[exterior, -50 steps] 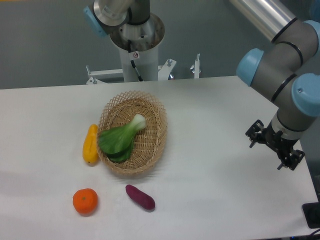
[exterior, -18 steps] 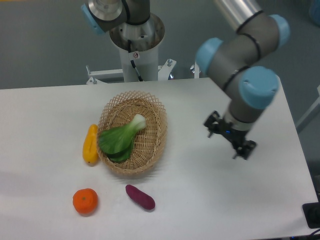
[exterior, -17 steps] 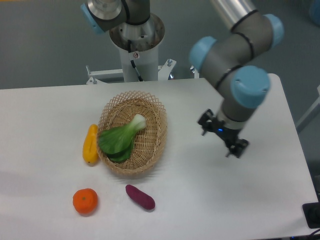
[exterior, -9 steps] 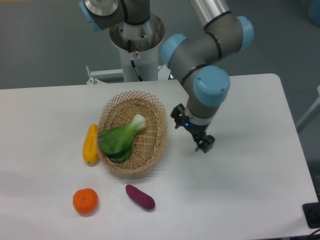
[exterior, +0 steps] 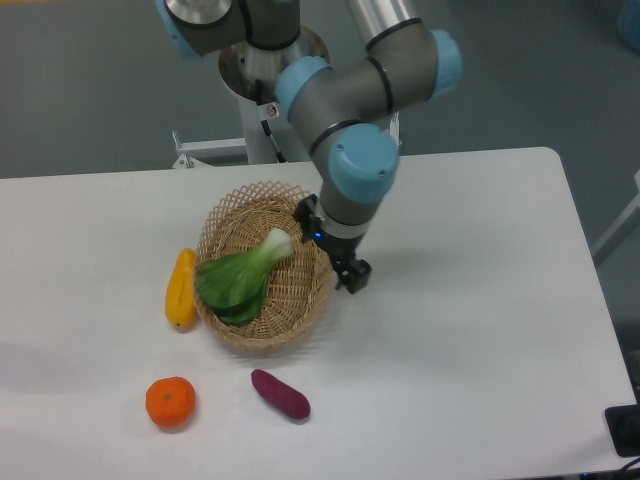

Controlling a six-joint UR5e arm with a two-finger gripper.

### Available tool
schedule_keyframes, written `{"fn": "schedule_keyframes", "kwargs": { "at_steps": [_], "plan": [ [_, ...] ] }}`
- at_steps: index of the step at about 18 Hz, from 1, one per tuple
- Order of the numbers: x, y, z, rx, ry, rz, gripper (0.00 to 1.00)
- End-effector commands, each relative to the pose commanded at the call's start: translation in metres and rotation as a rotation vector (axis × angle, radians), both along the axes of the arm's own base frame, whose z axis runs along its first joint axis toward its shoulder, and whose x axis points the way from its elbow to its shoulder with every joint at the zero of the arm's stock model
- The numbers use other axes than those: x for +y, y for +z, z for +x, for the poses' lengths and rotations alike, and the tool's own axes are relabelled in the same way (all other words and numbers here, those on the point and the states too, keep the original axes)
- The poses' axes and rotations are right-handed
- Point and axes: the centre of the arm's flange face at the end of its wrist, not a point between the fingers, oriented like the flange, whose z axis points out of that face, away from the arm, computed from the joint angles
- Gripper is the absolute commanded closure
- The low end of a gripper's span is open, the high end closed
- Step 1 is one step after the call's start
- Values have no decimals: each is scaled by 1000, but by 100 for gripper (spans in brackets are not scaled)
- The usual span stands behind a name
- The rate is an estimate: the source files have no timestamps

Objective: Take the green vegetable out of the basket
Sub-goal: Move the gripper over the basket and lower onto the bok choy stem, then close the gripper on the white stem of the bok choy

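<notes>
The green vegetable [exterior: 238, 276], a bok choy with broad green leaves and a pale stem end pointing up and right, lies in the oval tan wicker basket [exterior: 262, 332]. My gripper [exterior: 331, 250] hangs over the basket's right rim, just right of the stem end, apart from the vegetable. Its fingers are dark and small in this view, and I cannot tell how wide they stand. Nothing shows between them.
A yellow-orange oblong vegetable [exterior: 180, 288] lies against the basket's left side. An orange fruit [exterior: 170, 402] and a purple sweet potato [exterior: 280, 394] lie in front of the basket. The robot's base column [exterior: 272, 90] stands behind the table.
The arm has swung from the table's right side leftward, and the gripper now sits over the basket's right rim. The produce has not moved.
</notes>
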Motion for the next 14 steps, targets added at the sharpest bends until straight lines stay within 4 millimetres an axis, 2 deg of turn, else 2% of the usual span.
{"fn": "schedule_keyframes", "kwargs": {
  "at_steps": [3, 6, 14],
  "plan": [
    [10, -13, 28, -10, 80, -43, 0],
    [12, -22, 42, -17, 139, -76, 0],
    [-1, -48, 53, 7, 128, -59, 0]
  ]
}}
